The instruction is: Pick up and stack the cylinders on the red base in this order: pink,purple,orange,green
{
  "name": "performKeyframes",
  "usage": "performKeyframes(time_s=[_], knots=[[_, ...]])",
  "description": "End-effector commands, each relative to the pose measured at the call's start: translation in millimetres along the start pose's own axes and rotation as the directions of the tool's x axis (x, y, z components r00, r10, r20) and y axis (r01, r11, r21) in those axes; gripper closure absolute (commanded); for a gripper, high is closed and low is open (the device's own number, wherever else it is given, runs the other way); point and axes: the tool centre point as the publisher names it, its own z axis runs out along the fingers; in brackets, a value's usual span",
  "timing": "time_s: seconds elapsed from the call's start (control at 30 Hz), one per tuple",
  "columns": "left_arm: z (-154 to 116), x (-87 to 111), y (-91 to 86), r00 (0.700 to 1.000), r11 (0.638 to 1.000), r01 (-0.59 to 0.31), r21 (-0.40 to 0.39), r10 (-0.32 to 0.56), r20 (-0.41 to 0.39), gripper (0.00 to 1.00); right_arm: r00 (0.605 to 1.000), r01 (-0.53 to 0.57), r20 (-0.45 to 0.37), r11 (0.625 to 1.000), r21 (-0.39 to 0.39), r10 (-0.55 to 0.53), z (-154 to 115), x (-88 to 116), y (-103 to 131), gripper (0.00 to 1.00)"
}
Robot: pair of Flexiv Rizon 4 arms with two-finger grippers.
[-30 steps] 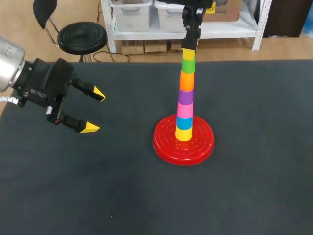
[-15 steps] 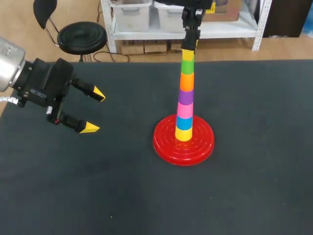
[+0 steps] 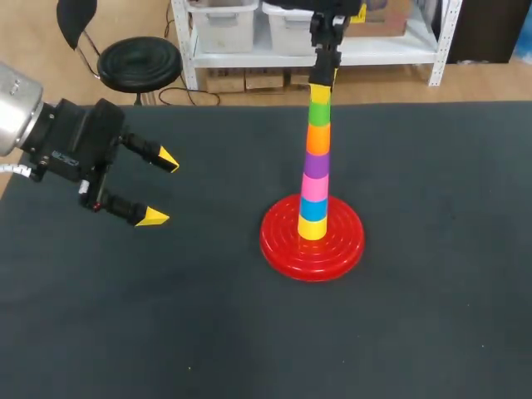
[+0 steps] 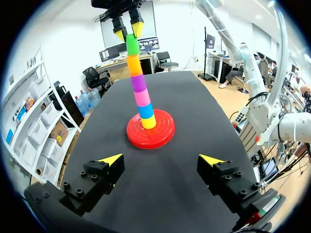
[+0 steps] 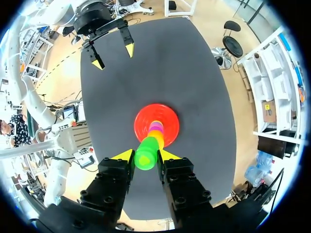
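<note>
A red base stands mid-table and carries a tall stack: yellow, blue, pink, purple, orange, then the green cylinder on top. My right gripper hangs straight above the stack, shut on the green cylinder's upper end. From the right wrist view the green cylinder fills the gap between the fingers, with the base below it. My left gripper hovers open over the table's left part, holding nothing. Seen from the left wrist, the stack rises well ahead of the left gripper.
The black table top lies bare around the base on all sides. No other loose cylinders show on it.
The top of the stack has barely moved under the right gripper. The left arm has not moved.
</note>
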Motion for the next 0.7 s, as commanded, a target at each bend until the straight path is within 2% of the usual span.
performKeyframes(time_s=[0.03, 0.33, 0.7], knots=[[0.3, 1.2, 0.1, 1.000, 1.000, -0.002, -0.001, 0.002, 0.003, 0.00, 1.000, 0.002, -0.004, 1.000, 0.000, -0.002, 0.5, 0.8, -0.9, 1.00], [0.3, 1.2, 0.1, 1.000, 1.000, -0.002, -0.001, 0.002, 0.003, 0.00, 1.000, 0.001, -0.006, 1.000, 0.003, -0.001, -3.9, 1.4, 1.0, 1.00], [0.3, 1.2, 0.1, 1.000, 1.000, -0.002, -0.001, 0.002, 0.003, 0.00, 1.000, 0.004, -0.015, 1.000, -0.014, -0.004, 3.3, -1.4, -2.7, 1.00]])
